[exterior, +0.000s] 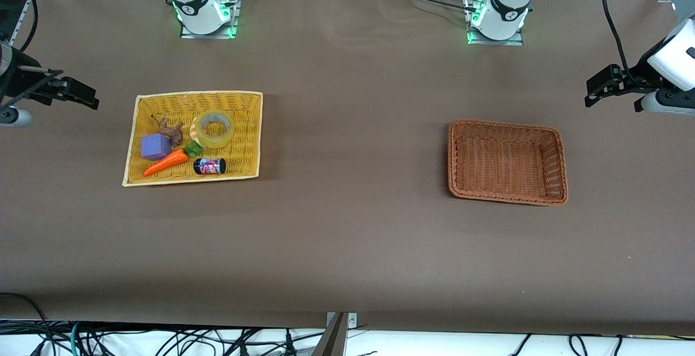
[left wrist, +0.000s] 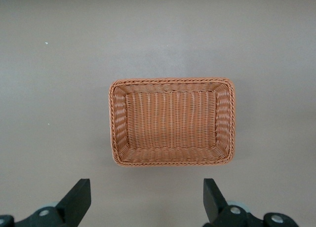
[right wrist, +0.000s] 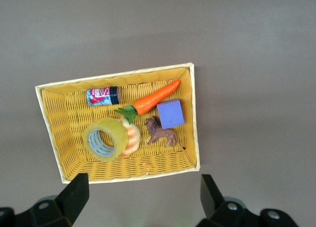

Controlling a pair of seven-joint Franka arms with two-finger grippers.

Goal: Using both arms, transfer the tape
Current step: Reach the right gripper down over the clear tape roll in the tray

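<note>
The tape (exterior: 215,128) (right wrist: 102,138), a yellowish roll with a wide pale core, lies in the yellow basket (exterior: 198,94) (right wrist: 195,118), leaning against a striped croissant toy (right wrist: 131,138). My right gripper (exterior: 81,95) (right wrist: 143,197) hangs open and empty over bare table at the right arm's end, beside that basket. My left gripper (exterior: 597,90) (left wrist: 147,200) hangs open and empty over bare table at the left arm's end, beside the brown wicker basket (exterior: 505,124) (left wrist: 172,81), which holds nothing.
In the yellow basket with the tape lie an orange carrot (exterior: 165,163), a purple cube (exterior: 156,146), a brown lion figure (exterior: 172,131) and a small dark bottle (exterior: 209,166). Brown table (exterior: 353,128) stretches between the two baskets. Both arm bases stand along the table's edge farthest from the front camera.
</note>
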